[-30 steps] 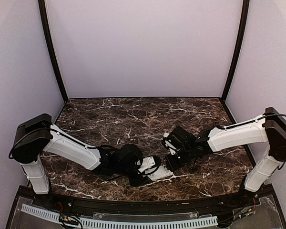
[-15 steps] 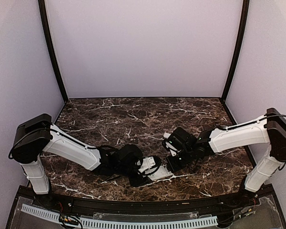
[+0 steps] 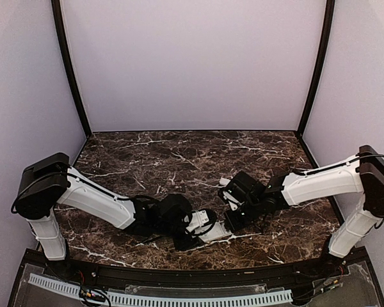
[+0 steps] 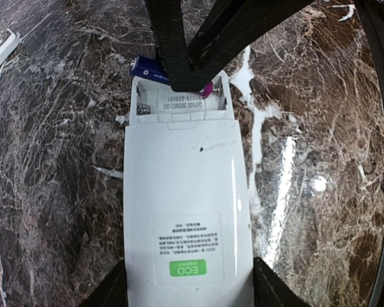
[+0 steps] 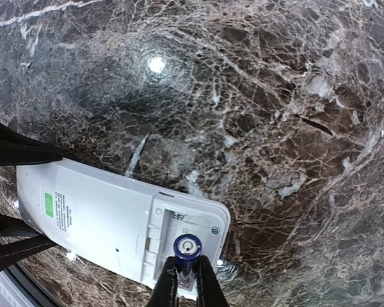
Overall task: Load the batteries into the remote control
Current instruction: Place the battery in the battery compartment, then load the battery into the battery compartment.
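Observation:
The remote control (image 4: 185,211) lies back-up on the marble, white with a green label, and its battery bay (image 4: 179,102) is uncovered at the far end. My left gripper (image 4: 189,291) is shut on the remote's sides near the label end. One of the batteries (image 5: 187,246), a blue cylinder, is pinched end-on in my right gripper (image 5: 187,284), right above the bay (image 5: 179,227). In the left wrist view the battery (image 4: 147,66) shows at the bay's far edge under the right gripper's black fingers (image 4: 179,51). From above, both grippers meet at the remote (image 3: 212,232).
A flat white piece (image 4: 0,54) lies on the marble behind the remote. The table's near edge (image 3: 192,272) runs just below the remote. Dark marble stretches behind both arms up to the back wall.
The right arm has shifted very slightly with the battery; the left arm and the remote have stayed put.

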Controlling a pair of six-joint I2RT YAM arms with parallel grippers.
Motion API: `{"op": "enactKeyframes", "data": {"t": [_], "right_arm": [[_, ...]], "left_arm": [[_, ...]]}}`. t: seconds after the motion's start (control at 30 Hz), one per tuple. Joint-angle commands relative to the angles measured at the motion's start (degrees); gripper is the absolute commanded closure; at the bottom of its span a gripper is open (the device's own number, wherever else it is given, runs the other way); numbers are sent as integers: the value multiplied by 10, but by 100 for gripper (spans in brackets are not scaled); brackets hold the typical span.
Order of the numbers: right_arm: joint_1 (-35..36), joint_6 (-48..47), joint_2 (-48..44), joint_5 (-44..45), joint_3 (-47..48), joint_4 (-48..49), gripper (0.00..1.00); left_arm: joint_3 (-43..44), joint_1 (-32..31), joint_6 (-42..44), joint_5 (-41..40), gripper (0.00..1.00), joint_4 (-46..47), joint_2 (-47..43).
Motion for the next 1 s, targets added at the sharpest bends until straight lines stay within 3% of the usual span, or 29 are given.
{"op": "enactKeyframes", "data": {"t": [0.0,0.23,0.53,0.97], "right_arm": [[2,0,21,7,-24,-70,93],[2,2,28,11,-21,-74,85],[2,-4,25,11,-7,-88,83],[-54,-23,-45,-82,40,-84,76]], "left_arm": [[-23,-3,15,-29,64,-67,9],[-23,-5,16,-30,64,-67,11],[-23,-6,17,-30,64,-68,11],[-25,-8,18,-30,64,-66,12]]}}
